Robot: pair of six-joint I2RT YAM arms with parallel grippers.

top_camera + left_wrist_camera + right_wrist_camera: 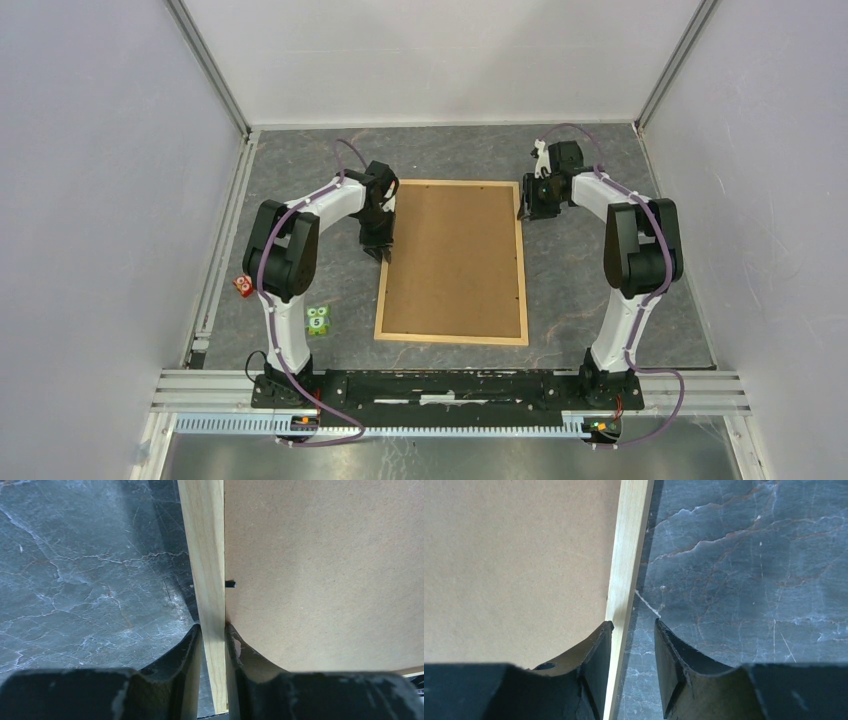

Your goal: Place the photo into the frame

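– While the frame (206, 550) lies flat on the table (600, 170) with the brown backing board (452, 260) filling its opening, which step applies?

– By this layout, securing the frame at its two long strips. Left gripper (213, 627): fingers pressed against both faces of the left strip, clamped on the wood. Right gripper (634, 625): jaws straddle the right strip, the inner finger touching the wood and the outer finger apart from it. No clamp on that side yet.

– Where is the photo?

– Not visible in any view. Whether it lies beneath the board cannot be told.

– What does the next move call for?

– Probably closing the right gripper fully onto its strip. After that, both arms should move evenly, since uneven travel could twist the thin strips or shift the board.
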